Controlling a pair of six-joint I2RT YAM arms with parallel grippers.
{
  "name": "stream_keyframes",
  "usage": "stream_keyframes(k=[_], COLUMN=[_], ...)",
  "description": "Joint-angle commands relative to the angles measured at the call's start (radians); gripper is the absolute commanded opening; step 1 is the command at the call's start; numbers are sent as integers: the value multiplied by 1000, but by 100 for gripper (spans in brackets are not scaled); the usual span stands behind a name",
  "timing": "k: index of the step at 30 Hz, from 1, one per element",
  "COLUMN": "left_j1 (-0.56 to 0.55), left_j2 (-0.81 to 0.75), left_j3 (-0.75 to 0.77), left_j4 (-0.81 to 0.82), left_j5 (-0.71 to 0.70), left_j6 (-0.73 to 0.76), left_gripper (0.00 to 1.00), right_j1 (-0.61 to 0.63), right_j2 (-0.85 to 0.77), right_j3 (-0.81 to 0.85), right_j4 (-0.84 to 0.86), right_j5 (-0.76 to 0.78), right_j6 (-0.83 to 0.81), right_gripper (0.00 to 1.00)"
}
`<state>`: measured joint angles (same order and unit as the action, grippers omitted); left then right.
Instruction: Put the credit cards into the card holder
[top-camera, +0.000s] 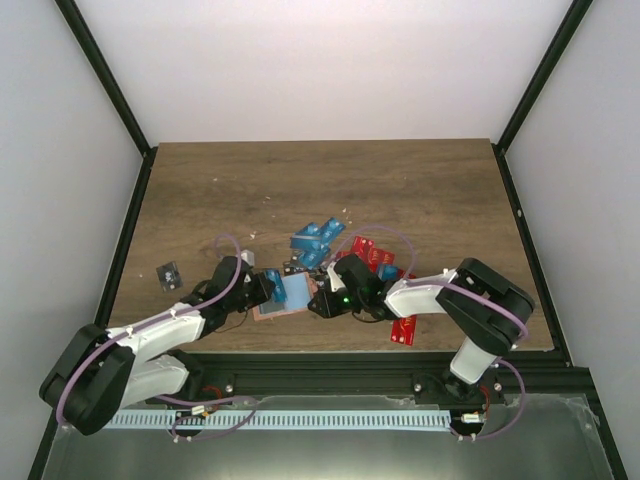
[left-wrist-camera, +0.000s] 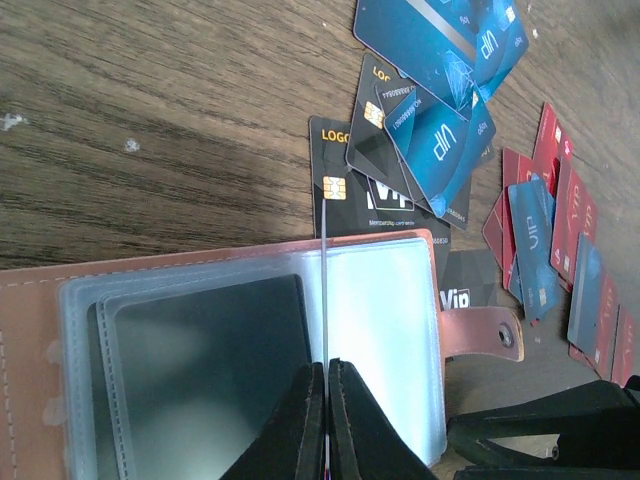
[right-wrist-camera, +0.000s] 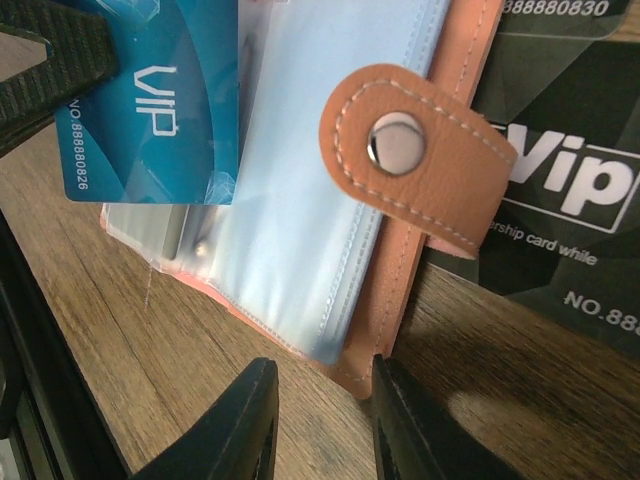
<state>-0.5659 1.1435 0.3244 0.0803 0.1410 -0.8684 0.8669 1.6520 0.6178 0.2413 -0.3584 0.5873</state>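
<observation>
The tan card holder (top-camera: 296, 297) lies open near the front edge, its clear sleeves (left-wrist-camera: 385, 320) facing up and its snap strap (right-wrist-camera: 405, 150) to one side. My left gripper (left-wrist-camera: 327, 368) is shut on a blue VIP card (right-wrist-camera: 150, 100), seen edge-on in the left wrist view, standing over the sleeves. My right gripper (right-wrist-camera: 320, 385) is open, its fingers either side of the holder's (right-wrist-camera: 420, 270) near corner, low on the table. Loose blue cards (left-wrist-camera: 440, 60), black cards (left-wrist-camera: 350, 180) and red cards (left-wrist-camera: 570, 210) lie beyond the holder.
Blue cards (top-camera: 318, 240) and red cards (top-camera: 375, 258) are piled behind the grippers. One red card (top-camera: 403, 330) lies at the front right edge. A lone black card (top-camera: 168, 272) lies far left. A black Vip card (right-wrist-camera: 560, 180) lies under the strap side.
</observation>
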Motion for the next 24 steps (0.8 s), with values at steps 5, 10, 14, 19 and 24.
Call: stream_keyframes(k=[5,10,14,19,24], left_j1=[3,3,4,3,4], left_j2=[-4,-4,-5,-17,-45], left_j3=[-27,-31,-36,-52,-77], left_j4=[53,64,61,44,20], left_j5=[32,43,45,40,20], left_j6=[-30,-39,-43,-69,-104], left_gripper=[4,4,4,4,4], right_j1=[-6,-6,-6,-6,-6], right_j2=[24,26,26,26,30], right_j3=[-11,-13,-12,-13,-11], right_j4=[44,46,45,39,30], right_j5=[-53,-59,-60,-55,-48], right_j6=[16,17,17,20,27], right_gripper=[26,26,26,25,26])
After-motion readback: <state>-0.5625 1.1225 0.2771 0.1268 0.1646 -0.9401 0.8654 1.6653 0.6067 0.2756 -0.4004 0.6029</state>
